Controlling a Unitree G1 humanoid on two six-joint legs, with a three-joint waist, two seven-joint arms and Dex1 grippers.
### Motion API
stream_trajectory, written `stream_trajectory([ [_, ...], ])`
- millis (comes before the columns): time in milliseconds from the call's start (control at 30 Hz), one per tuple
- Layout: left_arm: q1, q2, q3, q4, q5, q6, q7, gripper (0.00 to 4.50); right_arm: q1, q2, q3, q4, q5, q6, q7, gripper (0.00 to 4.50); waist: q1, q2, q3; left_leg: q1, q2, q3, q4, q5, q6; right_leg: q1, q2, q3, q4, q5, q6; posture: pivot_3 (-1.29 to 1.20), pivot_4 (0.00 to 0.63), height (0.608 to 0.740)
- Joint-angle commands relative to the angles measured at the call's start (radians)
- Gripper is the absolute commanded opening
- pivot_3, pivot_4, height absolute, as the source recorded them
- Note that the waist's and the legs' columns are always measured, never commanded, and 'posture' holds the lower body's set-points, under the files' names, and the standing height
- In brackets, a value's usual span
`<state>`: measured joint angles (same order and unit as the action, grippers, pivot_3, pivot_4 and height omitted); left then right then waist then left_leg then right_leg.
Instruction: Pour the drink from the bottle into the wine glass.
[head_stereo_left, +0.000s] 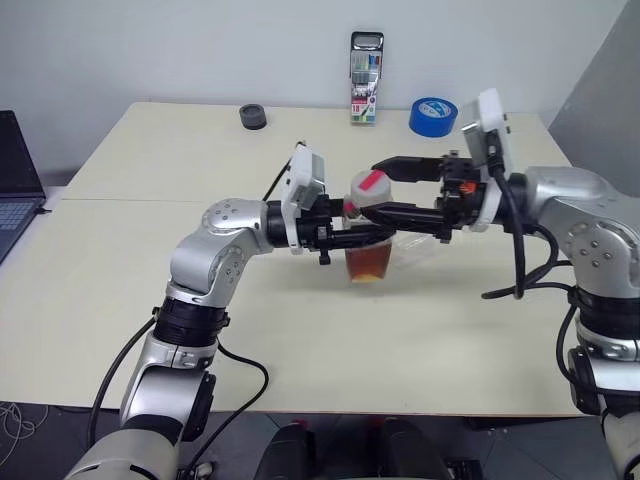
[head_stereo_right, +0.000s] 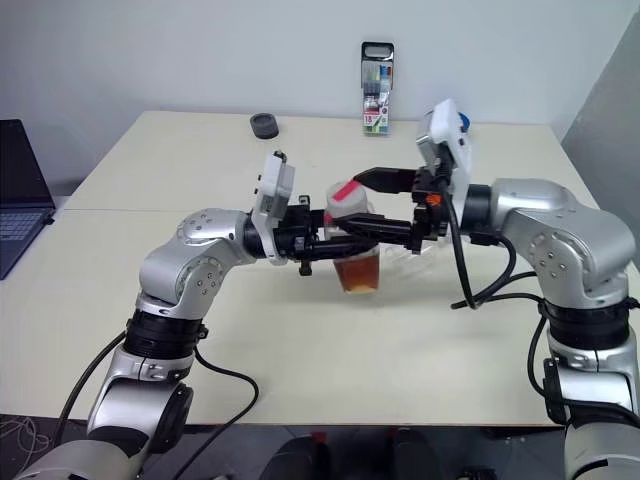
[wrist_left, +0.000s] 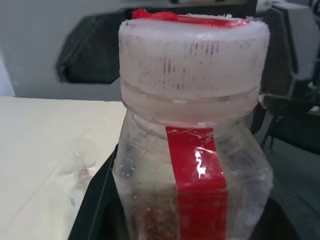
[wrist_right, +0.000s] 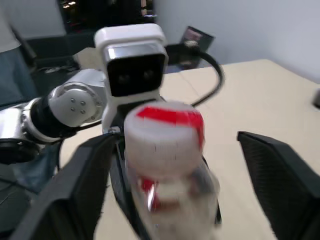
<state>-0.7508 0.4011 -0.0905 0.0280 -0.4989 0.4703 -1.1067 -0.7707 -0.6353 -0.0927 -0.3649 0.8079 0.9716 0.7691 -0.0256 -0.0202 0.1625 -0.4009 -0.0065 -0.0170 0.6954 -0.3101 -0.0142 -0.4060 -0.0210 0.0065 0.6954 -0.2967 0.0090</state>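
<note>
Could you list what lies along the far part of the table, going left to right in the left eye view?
Laptop → small black round object → pack of markers → blue tape roll.

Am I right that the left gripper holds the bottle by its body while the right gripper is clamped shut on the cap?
Not quite: the right gripper is open, its fingers standing clear on either side of the cap, as the right wrist view shows. The left gripper does hold the bottle by its body.
</note>
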Motion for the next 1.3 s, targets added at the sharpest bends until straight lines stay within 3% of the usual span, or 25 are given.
stream_trajectory([
  [33, 0.002, -0.001, 0.027, -0.008, 0.006, -0.030, 0.028, 1.77, 0.026, 0.034, -0.073, -0.127, 0.035, 0.026, -0.152, 4.48, -0.004, 0.000, 0.000, 0.000, 0.000, 0.000, 0.000, 0.000, 0.000, 0.000, 0.000, 0.000, 0.001, 0.000, 0.000, 0.00, 0.150, 0.740],
  [300, -0.009, -0.035, 0.021, 0.015, 0.026, -0.047, 0.083, 1.77, 0.078, 0.240, 0.041, -0.281, -0.100, 0.019, -0.515, 4.48, -0.003, 0.000, 0.000, 0.000, 0.000, 0.000, 0.000, 0.000, -0.001, -0.001, 0.000, 0.001, 0.002, 0.000, 0.000, 0.00, 0.150, 0.740],
  [633, -0.019, -0.056, 0.011, 0.014, 0.033, -0.052, 0.082, 1.77, 0.100, 0.280, 0.078, -0.275, -0.163, 0.000, -0.569, 4.48, -0.004, 0.000, 0.000, 0.000, 0.000, 0.000, 0.000, 0.002, -0.003, -0.001, 0.000, 0.000, 0.001, 0.000, 0.000, 0.00, 0.150, 0.740],
  [733, -0.016, -0.054, 0.013, 0.011, 0.033, -0.050, 0.082, 1.77, 0.097, 0.278, 0.077, -0.269, -0.166, -0.007, -0.552, 3.96, -0.005, 0.000, 0.000, 0.000, 0.000, 0.000, 0.000, 0.002, -0.003, -0.001, 0.000, 0.000, 0.001, 0.000, 0.000, 0.00, 0.150, 0.740],
  [933, -0.010, -0.050, 0.014, 0.006, 0.032, -0.050, 0.083, 1.77, 0.092, 0.276, 0.080, -0.266, -0.165, -0.013, -0.532, 1.96, -0.004, 0.000, 0.000, 0.000, 0.000, 0.000, 0.000, 0.002, -0.003, -0.001, 0.000, 0.000, 0.001, 0.000, 0.000, 0.00, 0.150, 0.740],
  [1133, 0.013, -0.049, 0.010, -0.027, 0.024, -0.041, 0.086, 1.77, 0.079, 0.247, 0.076, -0.251, -0.163, -0.020, -0.494, 1.85, -0.004, 0.000, 0.000, 0.000, 0.000, 0.000, 0.000, 0.002, -0.003, -0.001, 0.000, 0.000, 0.001, 0.000, 0.000, 0.00, 0.150, 0.740],
  [1300, 0.050, -0.013, -0.009, -0.129, -0.041, 0.023, 0.009, 1.77, 0.030, 0.117, 0.046, -0.182, -0.052, -0.038, -0.234, 1.85, -0.004, 0.000, 0.000, 0.000, 0.000, 0.001, 0.000, 0.000, -0.001, -0.001, 0.000, 0.000, 0.001, 0.000, 0.000, 0.00, 0.150, 0.740],
])
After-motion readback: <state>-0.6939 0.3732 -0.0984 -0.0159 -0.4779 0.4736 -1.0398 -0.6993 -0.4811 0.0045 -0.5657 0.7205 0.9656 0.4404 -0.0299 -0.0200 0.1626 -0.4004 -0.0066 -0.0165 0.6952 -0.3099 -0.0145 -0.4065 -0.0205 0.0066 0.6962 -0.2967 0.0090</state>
